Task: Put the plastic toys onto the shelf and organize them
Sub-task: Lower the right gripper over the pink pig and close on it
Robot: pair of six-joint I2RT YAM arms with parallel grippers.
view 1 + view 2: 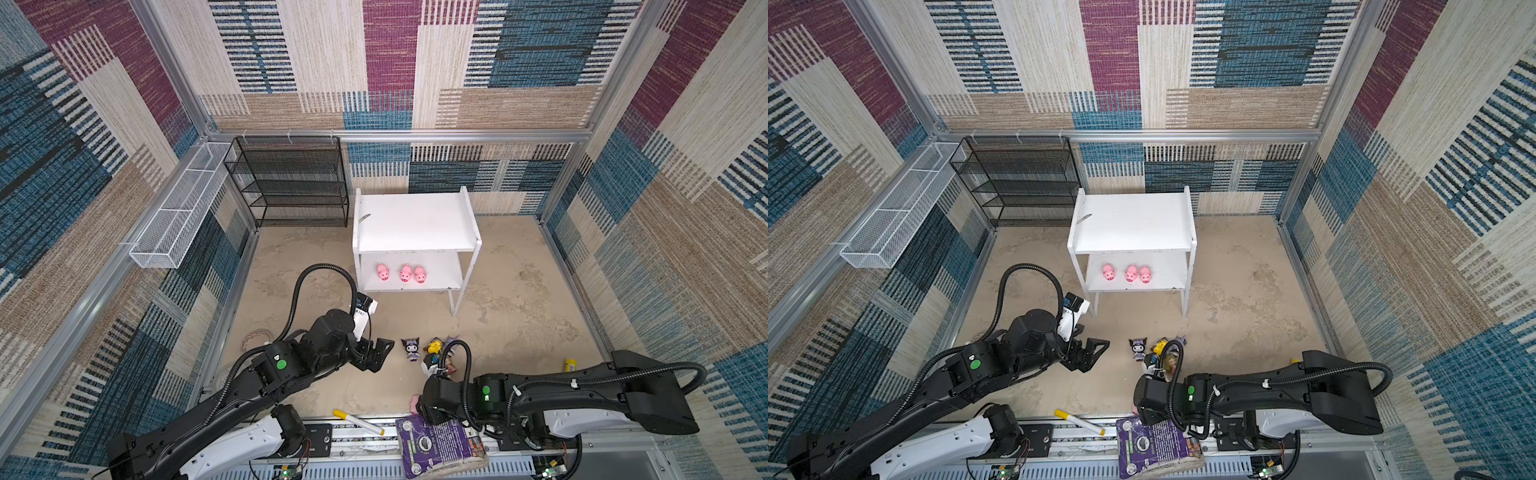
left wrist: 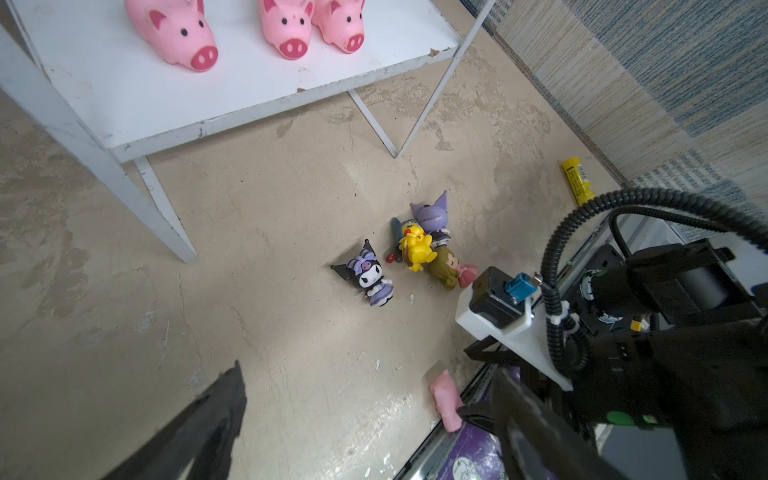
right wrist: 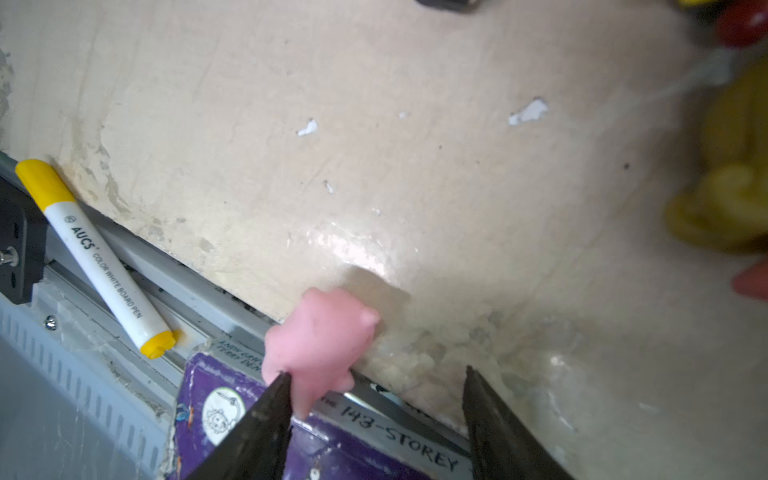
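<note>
Shows left claw (image 1: pixel 384 356) spread, idle; shelf (image 1: pixel 415 220) at 12 o'clock, three pigs (image 1: pixel 401 273) on lower board. Right claw (image 3: pixel 377 371) parted, one fingertip (image 3: pixel 274 395) touching fourth pig (image 3: pixel 320 332) at surface (image 3: pixel 374 166) edge. Risks pushing pig onto book (image 3: pixel 332 449) through off-centre closure.

"AUCS COLOR WHITE BOARD PEN" along the yellow-capped marker (image 3: pixel 102 266); "143-STOREY" on the purple book (image 3: pixel 332 453).
</note>
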